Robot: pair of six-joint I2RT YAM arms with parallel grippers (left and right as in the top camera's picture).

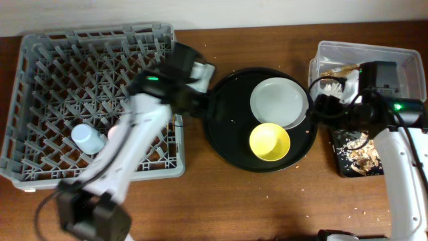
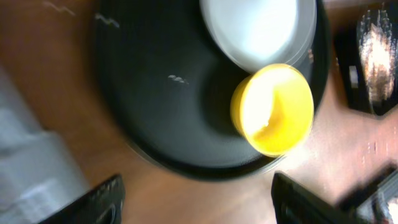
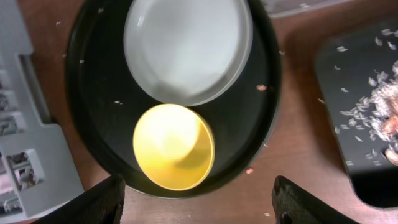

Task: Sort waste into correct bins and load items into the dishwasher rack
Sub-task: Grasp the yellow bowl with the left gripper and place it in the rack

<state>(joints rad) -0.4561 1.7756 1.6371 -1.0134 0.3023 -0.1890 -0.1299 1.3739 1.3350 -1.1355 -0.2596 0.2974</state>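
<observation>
Round tray mid-counter holds plate and yellow bowl; rack at left edge holds blue cup (both arms' jaws released).

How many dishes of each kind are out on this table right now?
Plates: 1, the pale plate on the round black tray
Bowls: 1, the yellow bowl on the same tray
Cups: 2, the light-blue cup and the pink cup, half hidden, in the grey rack
Total: 4
</observation>
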